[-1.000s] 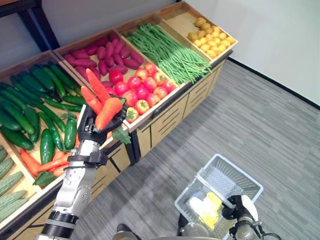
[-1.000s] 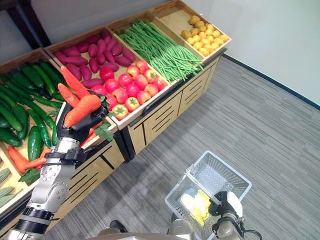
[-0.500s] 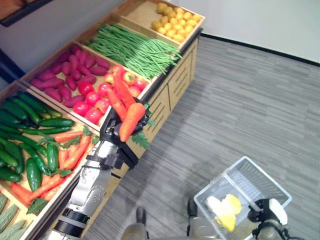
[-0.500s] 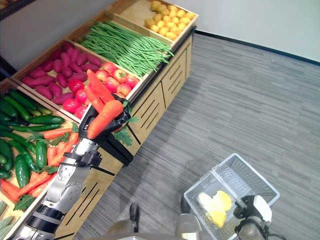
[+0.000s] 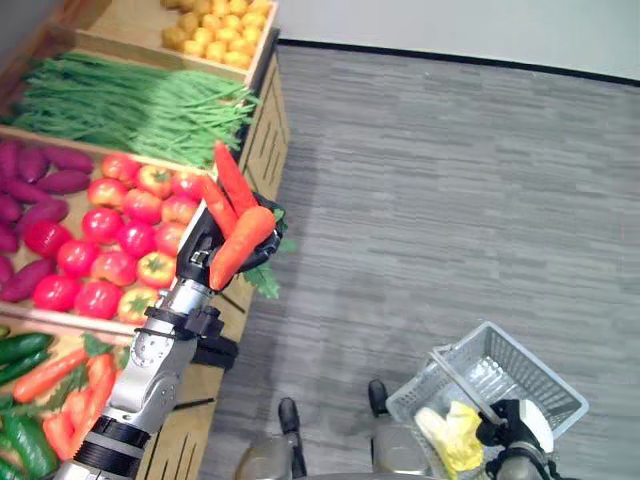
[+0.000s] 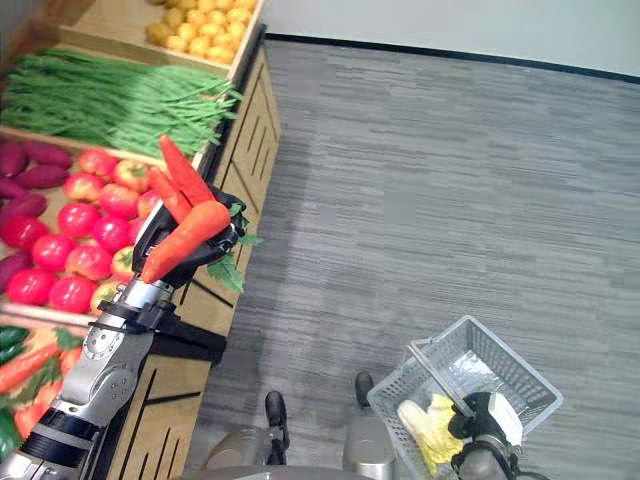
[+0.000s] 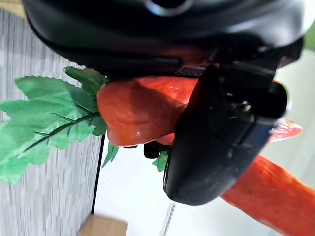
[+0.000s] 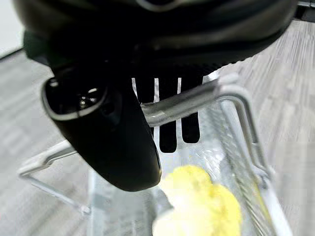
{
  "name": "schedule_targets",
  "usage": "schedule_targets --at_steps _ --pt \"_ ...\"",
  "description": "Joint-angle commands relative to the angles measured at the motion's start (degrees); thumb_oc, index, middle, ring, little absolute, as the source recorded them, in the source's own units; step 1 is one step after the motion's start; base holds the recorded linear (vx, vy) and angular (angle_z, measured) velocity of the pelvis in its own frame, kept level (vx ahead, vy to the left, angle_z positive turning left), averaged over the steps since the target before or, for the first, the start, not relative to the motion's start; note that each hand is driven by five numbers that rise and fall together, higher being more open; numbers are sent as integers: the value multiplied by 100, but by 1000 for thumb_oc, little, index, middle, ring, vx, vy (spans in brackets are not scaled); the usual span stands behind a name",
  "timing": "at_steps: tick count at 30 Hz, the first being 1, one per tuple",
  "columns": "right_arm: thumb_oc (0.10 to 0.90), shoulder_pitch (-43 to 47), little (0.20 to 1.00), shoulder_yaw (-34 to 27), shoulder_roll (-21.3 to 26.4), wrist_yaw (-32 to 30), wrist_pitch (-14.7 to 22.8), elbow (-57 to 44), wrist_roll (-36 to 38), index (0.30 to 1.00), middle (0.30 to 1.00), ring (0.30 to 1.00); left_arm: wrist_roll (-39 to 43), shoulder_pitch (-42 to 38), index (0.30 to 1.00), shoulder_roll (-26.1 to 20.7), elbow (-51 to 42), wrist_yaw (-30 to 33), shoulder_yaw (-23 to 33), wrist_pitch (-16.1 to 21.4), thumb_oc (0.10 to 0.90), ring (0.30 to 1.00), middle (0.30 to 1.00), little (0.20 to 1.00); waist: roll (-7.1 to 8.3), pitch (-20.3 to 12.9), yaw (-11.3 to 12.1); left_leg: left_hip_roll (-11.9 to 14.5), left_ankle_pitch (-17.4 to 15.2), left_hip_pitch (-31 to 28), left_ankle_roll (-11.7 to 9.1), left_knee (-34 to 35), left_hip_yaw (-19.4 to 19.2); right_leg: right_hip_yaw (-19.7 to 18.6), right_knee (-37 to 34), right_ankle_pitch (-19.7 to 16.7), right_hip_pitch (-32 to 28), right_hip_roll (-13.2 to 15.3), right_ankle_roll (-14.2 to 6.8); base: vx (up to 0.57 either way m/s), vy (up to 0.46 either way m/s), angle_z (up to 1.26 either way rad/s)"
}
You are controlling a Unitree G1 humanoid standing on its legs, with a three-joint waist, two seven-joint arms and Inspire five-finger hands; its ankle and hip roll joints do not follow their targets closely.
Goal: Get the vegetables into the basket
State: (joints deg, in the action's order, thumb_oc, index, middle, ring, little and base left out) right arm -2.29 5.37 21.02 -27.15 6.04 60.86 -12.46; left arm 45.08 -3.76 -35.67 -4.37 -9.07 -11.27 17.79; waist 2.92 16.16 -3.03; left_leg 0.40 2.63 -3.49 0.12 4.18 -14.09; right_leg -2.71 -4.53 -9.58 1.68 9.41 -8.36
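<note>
The robot's left hand grips a bunch of carrots, green tops trailing, raised beside the produce stand of tomatoes and green beans. Its right hand curls around the handle of a wire basket over the grey floor, a yellow vegetable inside.

Produce stand at robot's left; carrots in left hand beside stand's edge; basket held above floor, well right of stand.
</note>
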Motion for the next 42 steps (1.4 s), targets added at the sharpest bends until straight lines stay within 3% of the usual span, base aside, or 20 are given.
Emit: schedule_targets --at_steps 1,8,11,21,23,29,30,34,42 --pt "400 284 300 -86 408 -389 266 -80 48 300 300 300 52 -274 300 -67 -587 -151 294 629 400 300 300 300 -26 -488 88 363 -185 283 -359 -409 77 687 707 539 -307 326 -441 54 28 -35" --pt "400 257 300 -214 687 -467 242 -122 -42 300 300 300 57 -283 300 -179 -516 -228 253 580 400 300 300 300 -79 -686 -14 453 -197 -35 -489 -303 -278 795 -29 423 -542 280 -462 47 -29 -24" --pt "400 396 300 -186 1015 -440 276 -538 -107 300 300 300 97 -340 300 -234 -400 -349 151 532 400 300 300 300 -182 -780 -43 534 -57 -211 -576 -69 -505 670 -47 517 -465 209 -509 10 -100 -16" --pt "400 1163 300 253 1914 -174 437 -1519 -134 300 300 300 -24 -869 300 -481 -297 -429 -621 402 400 300 300 300 -378 -864 -170 692 78 -327 -685 82 -496 664 -47 587 -501 22 -413 5 -70 -10" --pt "400 1947 300 829 2312 119 461 -1898 -89 300 300 300 -268 -1514 300 -769 -330 -480 -1444 295 400 300 300 300 -446 -888 -211 772 116 -337 -738 82 -498 694 -47 603 -515 -47 -369 -7 -101 -1" --pt "400 2669 300 1419 2448 328 553 -1790 11 300 300 300 -564 -2165 300 -928 -337 -544 -2227 265 400 300 300 300 -465 -893 -186 804 122 -374 -760 82 -504 729 -47 617 -555 -70 -354 2 -18 -1" --pt "400 3084 300 1766 2517 459 584 -1797 96 300 300 300 -817 -2639 300 -1046 -388 -534 -2698 280 400 300 300 300 -476 -887 -189 799 117 -370 -759 82 -471 747 -47 613 -573 -62 -347 0 0 0" --pt "400 3864 300 2301 2441 592 552 -1674 254 300 300 300 -1239 -3369 300 -1095 -330 -486 -3377 319 400 300 300 300 -500 -840 -187 774 106 -343 -750 82 -437 735 -47 590 -539 -40 -352 0 0 0" --pt "400 5063 300 3024 2120 876 619 -878 691 300 300 300 -2018 -4354 300 -927 -76 -331 -4173 459 400 300 300 300 -525 -758 -97 747 120 -262 -753 82 -416 702 -47 547 -435 -8 -377 0 0 0"
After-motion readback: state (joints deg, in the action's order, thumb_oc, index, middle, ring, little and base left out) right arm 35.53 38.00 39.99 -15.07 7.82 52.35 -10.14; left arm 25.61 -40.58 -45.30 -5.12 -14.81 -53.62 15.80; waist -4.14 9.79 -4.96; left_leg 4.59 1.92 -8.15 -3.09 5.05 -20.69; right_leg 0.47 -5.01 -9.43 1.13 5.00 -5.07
